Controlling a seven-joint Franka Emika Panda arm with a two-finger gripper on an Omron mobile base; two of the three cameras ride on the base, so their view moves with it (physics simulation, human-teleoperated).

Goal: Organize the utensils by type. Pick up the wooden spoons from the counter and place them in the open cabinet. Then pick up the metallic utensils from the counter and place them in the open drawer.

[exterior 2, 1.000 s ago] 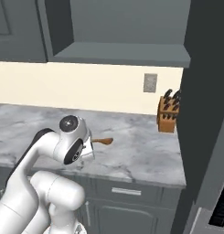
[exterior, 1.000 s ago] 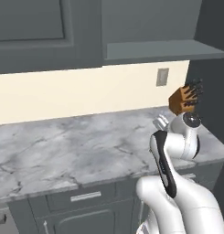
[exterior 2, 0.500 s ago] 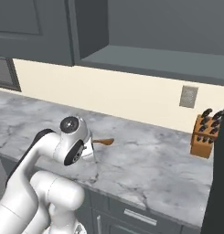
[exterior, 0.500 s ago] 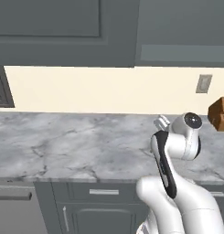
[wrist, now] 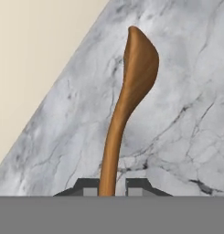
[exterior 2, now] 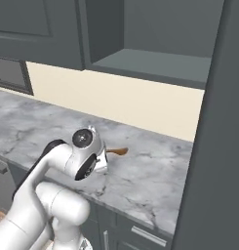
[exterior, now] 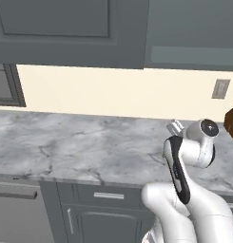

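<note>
the gripper [wrist: 111, 186] is pinched nearly closed on the handle of an all orange-brown wooden spoon [wrist: 127, 100]; in the hand view the two dark fingertips [wrist: 88, 186] sit tight on either side of the slim handle, with the spoon running up and away from them to its bowl at the far end; the spoon is carried above the counter [wrist: 186, 114], the grey-white marble with dark veins lying behind it, and the cream wall [wrist: 35, 59] fills the corner beyond the counter's back edge.

from the right base view the white arm's hand is folded in low over the counter [exterior 2: 155, 166], and the spoon [exterior 2: 117, 152] pokes out sideways past the wrist, its brown tip showing against the marble; the gripper itself is tucked behind the wrist there, so the fingers cannot be made out from that side; above and beyond, the open cabinet [exterior 2: 155, 61] shows its lighter grey inside shelf, well apart from the spoon and higher up; a tall dark panel [exterior 2: 213, 146] stands close at the right edge.

from the left base view the arm rises at the lower right, its wrist over the counter [exterior: 80, 147] near the back wall; a brown knife block [exterior: 231, 122] is cut by the right edge, a wall outlet [exterior: 220, 88] sits on the cream wall above the wrist, dark grey upper cabinet doors [exterior: 65, 28] run across the top, and a lower drawer front with a silver bar handle [exterior: 108, 195] sits under the counter edge.
</note>
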